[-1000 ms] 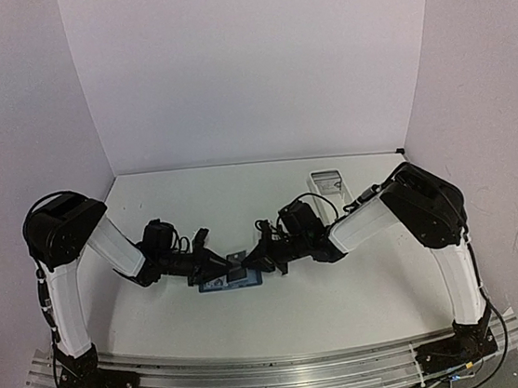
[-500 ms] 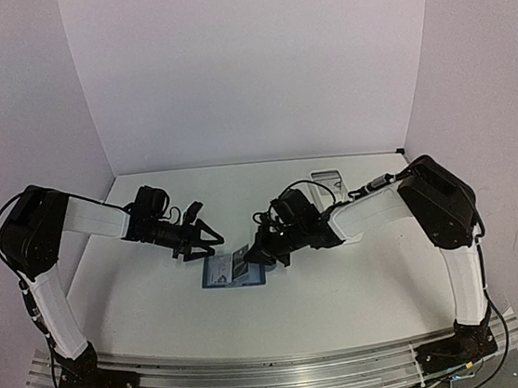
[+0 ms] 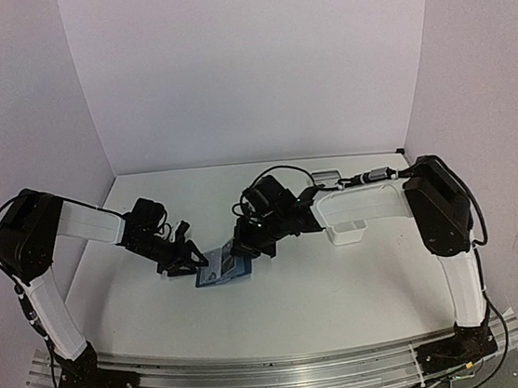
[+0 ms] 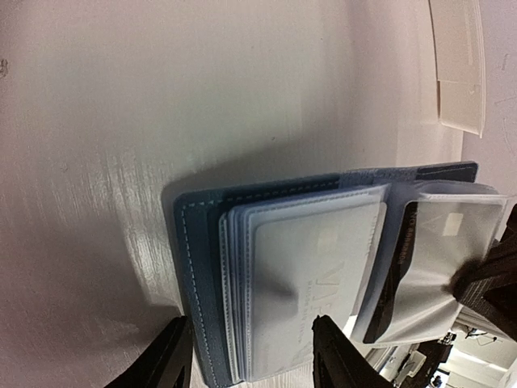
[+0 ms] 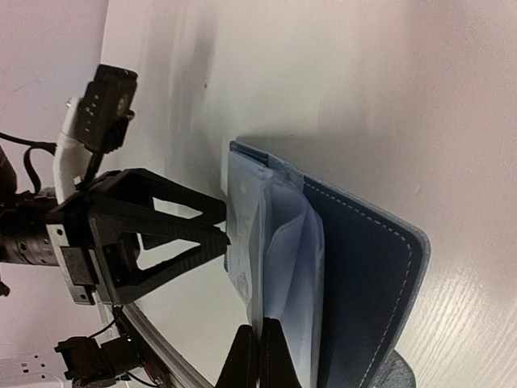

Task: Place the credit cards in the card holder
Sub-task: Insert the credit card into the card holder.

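The dark-blue card holder [image 3: 221, 269] lies open on the table between the two arms. A pale credit card [image 4: 319, 283] with embossed lettering sits in its front pocket page, and a pale card [image 4: 397, 279] with a black stripe shows its face in a lifted page. My left gripper [image 4: 252, 364] is open, its fingers [image 4: 171, 360] straddling the near-left half of the holder [image 4: 198, 267] without closing on it. My right gripper [image 5: 258, 354] is shut on a pale pocket page, holding it up from the dark cover [image 5: 367, 283]. In the top view the left gripper [image 3: 191, 254] and right gripper [image 3: 241, 249] flank the holder.
A long white tray [image 3: 348, 232] stands right of the holder, partly behind the right forearm, and shows at the top right of the left wrist view as the tray [image 4: 459, 65]. White walls close the table's back and sides.
The left gripper let go and opened, swung away left, then came back low at the holder's left edge. The right arm shifted left, lifting a page; the holder slid slightly left.
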You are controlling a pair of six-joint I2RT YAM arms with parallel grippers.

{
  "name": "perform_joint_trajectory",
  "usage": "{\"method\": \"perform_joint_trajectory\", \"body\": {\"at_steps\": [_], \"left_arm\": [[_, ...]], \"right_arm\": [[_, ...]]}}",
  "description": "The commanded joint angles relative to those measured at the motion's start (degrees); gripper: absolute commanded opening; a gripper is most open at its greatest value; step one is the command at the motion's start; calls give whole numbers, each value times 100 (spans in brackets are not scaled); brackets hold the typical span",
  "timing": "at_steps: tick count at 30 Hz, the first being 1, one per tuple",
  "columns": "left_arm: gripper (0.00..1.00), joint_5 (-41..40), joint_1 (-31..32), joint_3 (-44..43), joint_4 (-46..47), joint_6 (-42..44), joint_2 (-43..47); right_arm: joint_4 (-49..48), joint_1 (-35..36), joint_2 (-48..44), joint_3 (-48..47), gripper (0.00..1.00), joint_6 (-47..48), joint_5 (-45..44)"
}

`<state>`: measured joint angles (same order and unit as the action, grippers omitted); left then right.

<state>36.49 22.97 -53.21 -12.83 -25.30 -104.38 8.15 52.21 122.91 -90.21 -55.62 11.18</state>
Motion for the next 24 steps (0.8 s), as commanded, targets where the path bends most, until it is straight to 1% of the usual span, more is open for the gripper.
{"method": "perform_joint_trajectory", "body": {"at_steps": [1, 5, 10, 13, 15, 17, 20, 24], "left_arm": [[51, -583, 14, 104, 49, 112, -83], [51, -377, 81, 240, 393, 78, -163], [43, -224, 328, 407, 948, -116, -319], [40, -220, 357, 513, 1245, -235, -339], [39, -247, 357, 511, 1326, -196, -334], [38, -271, 355, 481, 1400, -138, -324], [37, -306, 335, 449, 1329, -83, -302], [35, -320, 250, 353, 978, 47, -242]], "right_arm": [[760, 29, 196, -433, 0, 199, -427], [1108, 52, 389, -759, 0, 326, -522], [1124, 136, 641, -1102, 0, 394, -374], [1111, 180, 905, -1443, 10, 463, -88], [1103, 206, 1100, -1651, 18, 506, 101], [1092, 216, 1202, -1740, 24, 499, 191], [1027, 216, 1260, -1799, 28, 529, 204], [945, 213, 1340, -1879, 29, 566, 288]]}}
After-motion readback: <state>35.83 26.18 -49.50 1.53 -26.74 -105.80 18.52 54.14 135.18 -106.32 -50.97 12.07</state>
